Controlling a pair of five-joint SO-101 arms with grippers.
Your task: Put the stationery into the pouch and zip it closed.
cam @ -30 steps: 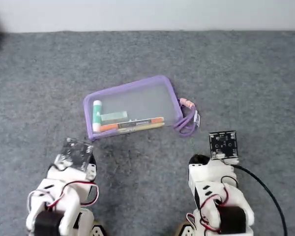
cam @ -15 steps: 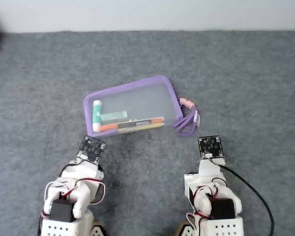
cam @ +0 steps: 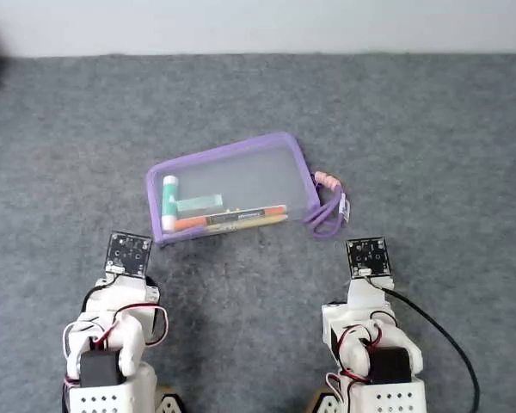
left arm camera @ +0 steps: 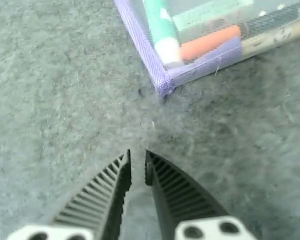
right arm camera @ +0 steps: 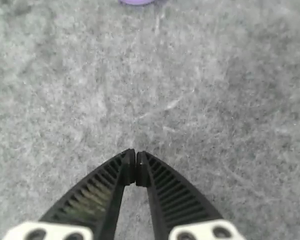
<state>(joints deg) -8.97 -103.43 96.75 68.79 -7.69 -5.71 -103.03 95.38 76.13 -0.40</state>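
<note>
While both arms sit folded at the near edge of the worktop [cam: 430, 129], the pouch [cam: 230, 185] lies flat at its middle, a clear rectangle with purple binding. Taken as the landmark, it has the left arm [cam: 112, 344] before its left near corner and the right arm [cam: 370, 344] before its right near corner, each apart from it.

All the stationery shows through the clear face, inside the pouch: a green-and-white stick [cam: 169, 202] along the left end, a pale green bar [cam: 199, 204] just beside it, and an orange pen [cam: 232, 215] touching a wooden pencil [cam: 249, 224] along the near seam. A purple strap [cam: 327, 219] and a pink zip pull [cam: 328, 181] hang off the right end (whether the zip is fully drawn cannot be told).

Left end effector [left arm camera: 138, 157]: tips all but pressed together with a thin slit between them, gripping nothing, above bare worktop near the pouch's corner [left arm camera: 165, 85]. Right end effector [right arm camera: 135, 160]: tips pressed together, gripping nothing, with the strap [right arm camera: 137, 1] well beyond it.
</note>
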